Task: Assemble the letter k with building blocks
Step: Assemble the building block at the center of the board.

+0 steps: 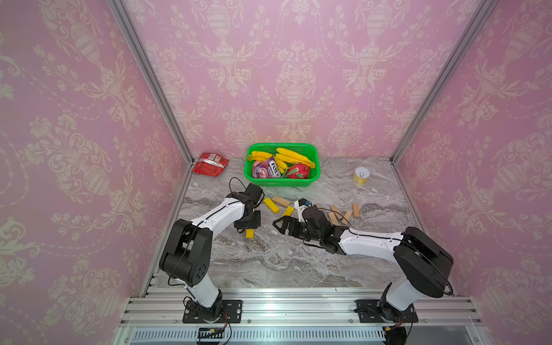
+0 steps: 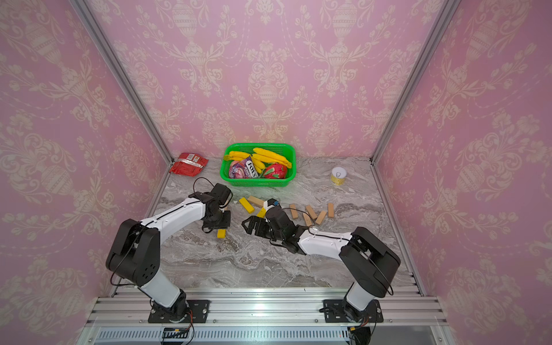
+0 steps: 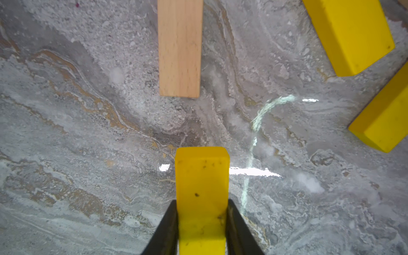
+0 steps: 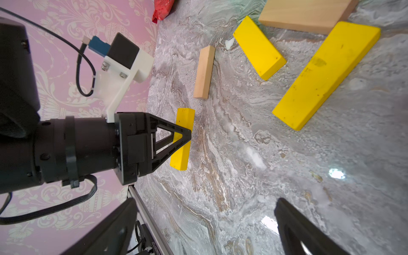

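one yellow block (image 3: 202, 174) is clamped between the jaws of the left tool (image 4: 187, 135), low over the left-middle of the table (image 1: 268, 263); whether it already touches the marble i cannot tell. it points end-on at a wood block (image 3: 180, 48) lying just beyond it on the far side, with a gap between them, as if both are meant for the stem of the letter k. to the right and farther back lie a slanted yellow block (image 4: 259, 47) and a longer-looking yellow block (image 4: 326, 75), with a tan block (image 4: 306, 13) behind them. the right tool (image 4: 206, 201) hangs near the middle of the table, its jaws wide apart and empty.

as i judge it, there are three risks. released before it sits flat, the held block may twist off line and leave the stem crooked. pushed forward to close the gap, it could shove the wood block askew. the right arm sits close over the yellow blocks and could knock one if it moves.
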You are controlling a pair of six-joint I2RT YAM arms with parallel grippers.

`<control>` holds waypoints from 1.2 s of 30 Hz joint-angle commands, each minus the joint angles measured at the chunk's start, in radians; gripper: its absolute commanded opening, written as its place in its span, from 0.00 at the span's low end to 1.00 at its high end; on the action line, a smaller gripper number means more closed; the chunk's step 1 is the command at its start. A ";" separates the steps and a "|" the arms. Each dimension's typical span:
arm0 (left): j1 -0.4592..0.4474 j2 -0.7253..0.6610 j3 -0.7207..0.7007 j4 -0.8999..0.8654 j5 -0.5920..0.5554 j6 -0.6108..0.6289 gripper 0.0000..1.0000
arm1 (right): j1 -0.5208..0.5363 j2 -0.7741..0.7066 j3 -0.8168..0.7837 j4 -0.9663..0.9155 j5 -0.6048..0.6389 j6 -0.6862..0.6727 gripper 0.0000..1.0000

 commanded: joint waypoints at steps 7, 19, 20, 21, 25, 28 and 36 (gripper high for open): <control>0.030 -0.031 -0.029 0.014 0.006 0.087 0.05 | 0.003 0.009 -0.068 0.129 -0.026 0.039 1.00; 0.047 -0.033 -0.051 0.050 0.027 0.107 0.03 | 0.001 0.001 -0.088 0.160 -0.032 0.037 1.00; 0.052 -0.033 -0.052 0.054 0.035 0.107 0.03 | -0.001 0.001 -0.090 0.163 -0.033 0.037 1.00; 0.054 -0.033 -0.053 0.056 0.039 0.106 0.03 | -0.002 -0.001 -0.093 0.167 -0.032 0.039 1.00; 0.063 -0.027 -0.055 0.062 0.035 0.108 0.03 | -0.003 -0.005 -0.102 0.179 -0.032 0.042 1.00; 0.067 -0.029 -0.059 0.068 0.038 0.107 0.04 | -0.003 -0.004 -0.105 0.181 -0.031 0.045 1.00; 0.067 -0.018 -0.063 0.089 0.024 0.102 0.04 | -0.003 -0.003 -0.105 0.183 -0.034 0.046 1.00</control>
